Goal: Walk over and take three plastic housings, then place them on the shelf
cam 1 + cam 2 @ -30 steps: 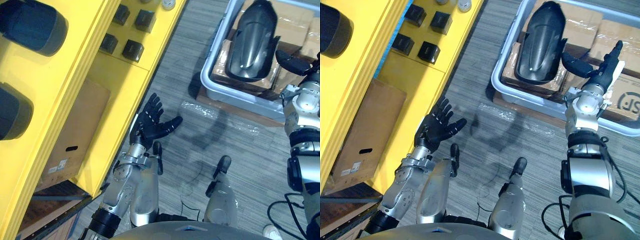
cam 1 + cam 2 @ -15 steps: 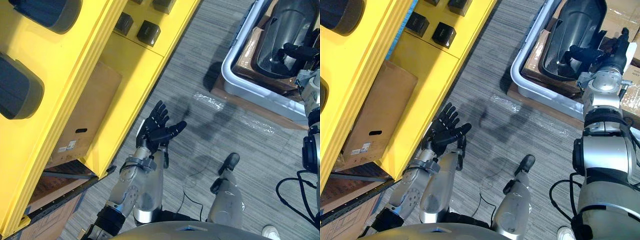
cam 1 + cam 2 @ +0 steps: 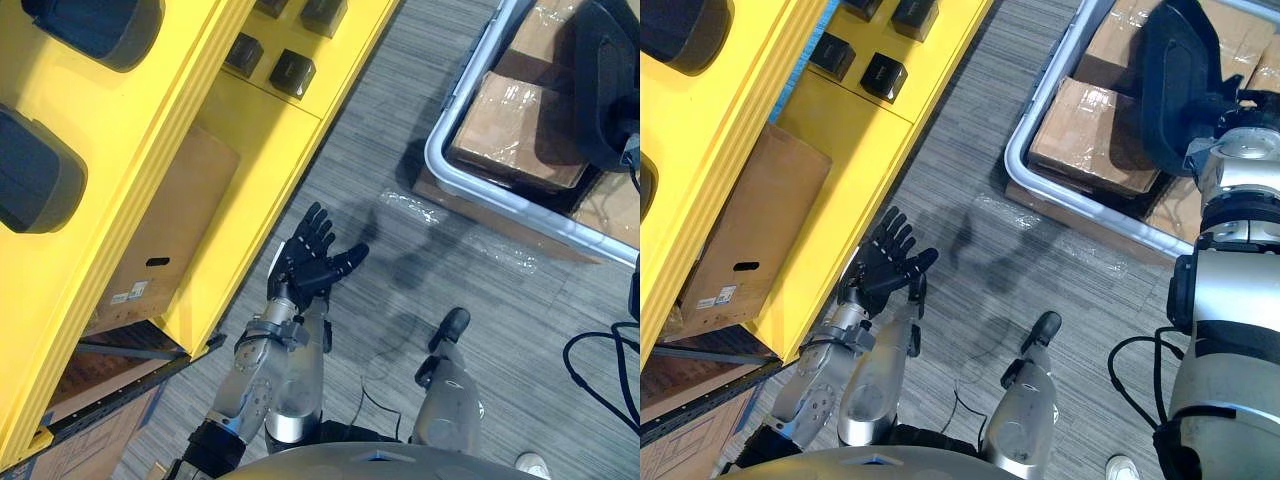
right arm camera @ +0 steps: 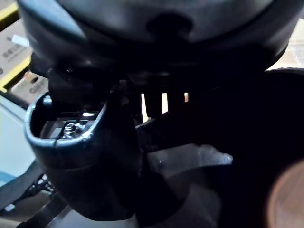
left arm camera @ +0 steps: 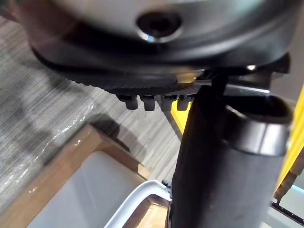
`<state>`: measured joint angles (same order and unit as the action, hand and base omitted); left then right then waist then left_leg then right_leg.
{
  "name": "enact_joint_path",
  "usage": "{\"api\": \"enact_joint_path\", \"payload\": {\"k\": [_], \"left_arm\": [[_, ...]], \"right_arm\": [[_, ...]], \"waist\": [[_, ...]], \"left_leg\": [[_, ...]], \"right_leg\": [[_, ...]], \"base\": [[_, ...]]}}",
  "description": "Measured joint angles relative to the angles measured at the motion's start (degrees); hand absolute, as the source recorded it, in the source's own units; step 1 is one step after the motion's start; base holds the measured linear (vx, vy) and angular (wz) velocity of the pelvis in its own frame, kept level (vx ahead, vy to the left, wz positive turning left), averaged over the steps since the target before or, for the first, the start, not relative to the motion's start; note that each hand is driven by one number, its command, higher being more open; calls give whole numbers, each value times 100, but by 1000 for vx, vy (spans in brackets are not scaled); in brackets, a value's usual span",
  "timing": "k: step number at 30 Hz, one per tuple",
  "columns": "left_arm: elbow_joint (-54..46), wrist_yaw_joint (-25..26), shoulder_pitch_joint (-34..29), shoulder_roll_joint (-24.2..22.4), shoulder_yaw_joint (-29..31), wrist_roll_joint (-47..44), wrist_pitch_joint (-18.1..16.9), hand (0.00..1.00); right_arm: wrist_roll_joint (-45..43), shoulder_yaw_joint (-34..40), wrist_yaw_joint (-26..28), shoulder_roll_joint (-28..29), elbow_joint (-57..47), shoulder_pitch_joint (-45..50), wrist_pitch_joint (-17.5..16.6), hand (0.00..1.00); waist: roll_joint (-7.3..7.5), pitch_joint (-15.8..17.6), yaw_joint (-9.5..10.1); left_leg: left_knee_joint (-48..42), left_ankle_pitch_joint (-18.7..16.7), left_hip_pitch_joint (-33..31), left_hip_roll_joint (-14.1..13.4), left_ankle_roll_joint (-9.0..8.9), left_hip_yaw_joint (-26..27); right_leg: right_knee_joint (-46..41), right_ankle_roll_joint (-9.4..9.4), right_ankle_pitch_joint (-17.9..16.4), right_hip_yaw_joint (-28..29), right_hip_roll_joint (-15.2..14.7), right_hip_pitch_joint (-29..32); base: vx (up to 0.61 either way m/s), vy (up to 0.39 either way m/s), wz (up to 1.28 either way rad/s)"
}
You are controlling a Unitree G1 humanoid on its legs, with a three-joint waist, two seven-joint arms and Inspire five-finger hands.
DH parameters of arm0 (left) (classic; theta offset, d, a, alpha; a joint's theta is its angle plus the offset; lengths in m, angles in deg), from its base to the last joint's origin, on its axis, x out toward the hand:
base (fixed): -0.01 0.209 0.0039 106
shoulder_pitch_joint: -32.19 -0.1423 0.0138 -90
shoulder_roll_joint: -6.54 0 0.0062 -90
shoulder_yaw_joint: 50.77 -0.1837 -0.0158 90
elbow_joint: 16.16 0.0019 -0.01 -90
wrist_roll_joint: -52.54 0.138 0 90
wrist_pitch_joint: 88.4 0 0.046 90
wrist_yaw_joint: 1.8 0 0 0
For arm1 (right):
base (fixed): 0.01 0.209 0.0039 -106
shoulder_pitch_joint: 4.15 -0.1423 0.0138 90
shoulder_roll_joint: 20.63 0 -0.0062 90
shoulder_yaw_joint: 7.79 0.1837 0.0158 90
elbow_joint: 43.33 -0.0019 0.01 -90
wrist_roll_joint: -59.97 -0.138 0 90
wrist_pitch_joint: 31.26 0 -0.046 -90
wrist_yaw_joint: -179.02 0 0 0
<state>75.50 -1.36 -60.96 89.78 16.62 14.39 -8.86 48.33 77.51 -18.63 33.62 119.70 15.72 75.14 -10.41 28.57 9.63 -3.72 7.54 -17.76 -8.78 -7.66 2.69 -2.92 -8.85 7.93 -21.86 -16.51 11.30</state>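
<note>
The robot's left hand (image 3: 312,262) hangs nearest, palm up with fingers spread wide, empty as before. Further out, the right hand (image 3: 1220,102) appears clamped on the edge of the long, glossy black plastic housing (image 3: 1172,70). A second ago this curved shell lay on the film-wrapped cardboard boxes (image 3: 1090,135) in the pale grey plastic tub (image 3: 1080,205); now it is raised clear and tilted, so the pick looks done. Carrying it to the yellow metal shelf (image 3: 190,130) remains, where similar dark housings (image 3: 35,185) sit.
</note>
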Motion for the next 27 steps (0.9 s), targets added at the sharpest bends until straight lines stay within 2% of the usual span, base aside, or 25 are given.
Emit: {"api": "enact_joint_path", "payload": {"k": [4,6,8,12,16,18,22,24,27], "left_arm": [[-142,2,-219,32,238,-238,-109,100],[-257,10,-321,53,457,-301,-192,100],[-318,27,-362,131,729,-320,-252,100],[-539,0,-415,244,1087,-449,-343,100],[-729,-159,-423,271,1175,-450,-342,100],[-903,-255,-496,294,1212,-452,-342,100],[-909,-426,-568,294,1212,-423,-308,100],[-909,-476,-666,294,1186,-383,-291,100],[-912,-489,-635,308,1173,-125,-158,100]], "right_arm": [[12,35,-391,0,17,17,164,0],[27,203,-634,-3,66,177,164,0],[135,313,-866,-3,100,302,91,0],[699,396,-1557,-44,65,424,-237,0],[985,417,-2210,-245,-377,623,-417,0],[1166,417,-2575,-318,-919,652,-687,0],[1605,415,-2816,-432,-2046,1074,-1211,0],[1904,412,-2837,-385,-2675,1770,-1471,0],[2314,422,-2839,-153,-3267,2430,-1636,0]], "waist": [[71,-5,-52],[141,-4,-80],[185,4,-194],[196,10,-352],[196,10,-382],[247,-13,-429],[303,-51,-516],[416,-441,-504],[530,-794,-523]], "left_leg": [[400,164,300,-2,-7,79],[547,227,417,-1,-8,131],[654,280,500,6,0,167],[832,397,641,1,-1,233],[843,410,812,-34,-6,269],[845,421,842,-69,-25,311],[848,408,990,-96,-49,329],[851,351,1015,-110,-75,359],[851,284,1120,-123,-107,368]], "right_leg": [[0,0,0,42,4,-63],[0,0,0,70,4,-74],[0,-1,-1,92,-1,-90],[1,-8,-5,138,7,-107],[23,-9,-7,155,42,-248],[86,-9,-7,153,79,-269],[288,-33,26,133,136,-494],[439,-41,55,119,171,-576],[538,-57,73,88,195,-728]], "base": [[14,-15,-7],[21,-17,-11],[0,-10,-7],[-17,-11,-7],[-26,-19,-8],[-35,-23,-11],[-13,-32,-3],[47,-38,-3],[100,-36,1]]}}
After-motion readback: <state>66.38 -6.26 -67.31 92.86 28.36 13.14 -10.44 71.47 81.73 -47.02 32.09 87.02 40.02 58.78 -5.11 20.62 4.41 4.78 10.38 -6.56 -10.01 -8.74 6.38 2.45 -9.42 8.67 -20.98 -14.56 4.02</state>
